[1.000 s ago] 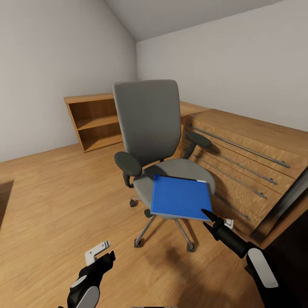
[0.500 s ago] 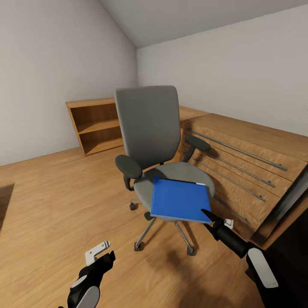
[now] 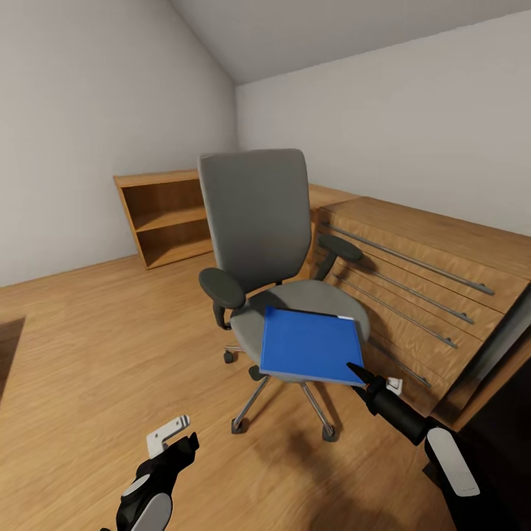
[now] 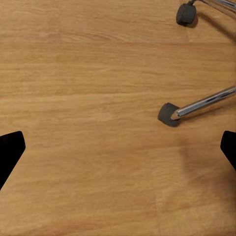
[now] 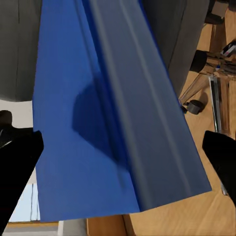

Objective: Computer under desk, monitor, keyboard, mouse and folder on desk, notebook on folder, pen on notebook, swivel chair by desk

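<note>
The grey swivel chair (image 3: 258, 214) stands on the wood floor in the head view, its seat facing me. The blue folder (image 3: 310, 344) lies flat on the seat, and its near edge juts over the seat's front. My right gripper (image 3: 355, 377) is open at the folder's near right corner, fingertips just past the edge, one above and one below. The right wrist view has the folder (image 5: 108, 113) close up, with the right gripper (image 5: 118, 157) fingers spread wide on either side. My left gripper (image 3: 178, 436) hangs open and low over bare floor. The left gripper (image 4: 118, 147) has nothing between its fingers.
Low light-wood shelving (image 3: 166, 214) stands against the back wall, left of the chair. A wooden drawer chest with metal rails (image 3: 413, 273) runs along the right, close behind the chair. A chair castor (image 4: 169, 114) and chrome leg lie near my left gripper. Open floor stretches to the left.
The head view tilted up a little a second ago and has held still since. Chair, folder and both grippers keep their places.
</note>
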